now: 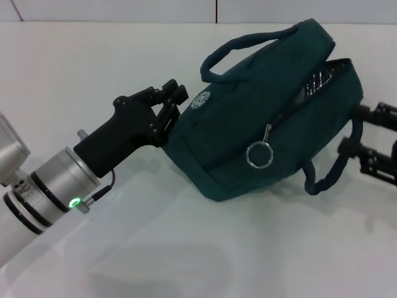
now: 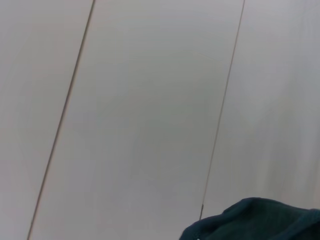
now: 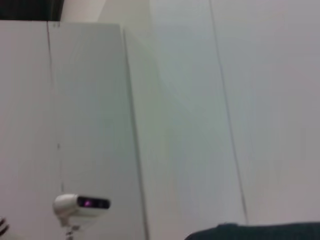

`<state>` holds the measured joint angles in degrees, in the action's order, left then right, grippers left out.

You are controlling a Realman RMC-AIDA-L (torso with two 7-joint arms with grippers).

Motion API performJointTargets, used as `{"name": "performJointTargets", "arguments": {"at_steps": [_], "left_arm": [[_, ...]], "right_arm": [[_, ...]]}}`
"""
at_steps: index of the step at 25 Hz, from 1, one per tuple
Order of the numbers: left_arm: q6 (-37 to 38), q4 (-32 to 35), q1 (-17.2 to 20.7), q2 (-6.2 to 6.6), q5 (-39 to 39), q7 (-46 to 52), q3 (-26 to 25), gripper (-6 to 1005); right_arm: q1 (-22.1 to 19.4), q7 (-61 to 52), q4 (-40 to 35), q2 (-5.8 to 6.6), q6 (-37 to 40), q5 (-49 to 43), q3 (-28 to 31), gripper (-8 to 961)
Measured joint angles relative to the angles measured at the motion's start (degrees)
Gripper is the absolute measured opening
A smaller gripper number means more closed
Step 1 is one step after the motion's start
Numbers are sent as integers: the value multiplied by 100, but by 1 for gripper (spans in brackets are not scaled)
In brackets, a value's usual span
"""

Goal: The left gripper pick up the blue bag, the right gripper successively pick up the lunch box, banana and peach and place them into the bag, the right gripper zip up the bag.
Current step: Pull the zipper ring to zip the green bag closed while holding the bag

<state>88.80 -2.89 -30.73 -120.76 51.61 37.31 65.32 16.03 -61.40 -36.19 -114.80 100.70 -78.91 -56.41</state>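
Left hand [image 1: 166, 115] beside blue bag [image 1: 260, 124] end; right hand [image 1: 372, 146] beside bag, grip unclear. Soft fabric sags; hold seams.

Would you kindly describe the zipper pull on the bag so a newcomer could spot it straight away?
On the white table, the blue bag sits tilted between the left gripper and the right gripper. On its front face hangs the zipper pull, the only shiny metal ring, unlike the flat white logo.
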Motion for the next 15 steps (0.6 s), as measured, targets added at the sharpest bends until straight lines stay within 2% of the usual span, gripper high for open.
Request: {"name": "performJointTargets", "arguments": {"at_steps": [5, 10, 15], "left_arm": [[100, 129, 17, 51, 100, 3, 55, 157], [305, 958, 386, 94, 482, 283, 66, 157], [621, 1403, 613, 113, 1028, 407, 67, 279]], "right_arm": [[-164, -168, -5, 129, 175, -329, 27, 589], [-324, -205, 164, 178, 78, -674, 70, 590], [-290, -212, 349, 153, -202, -689, 74, 590]]}}
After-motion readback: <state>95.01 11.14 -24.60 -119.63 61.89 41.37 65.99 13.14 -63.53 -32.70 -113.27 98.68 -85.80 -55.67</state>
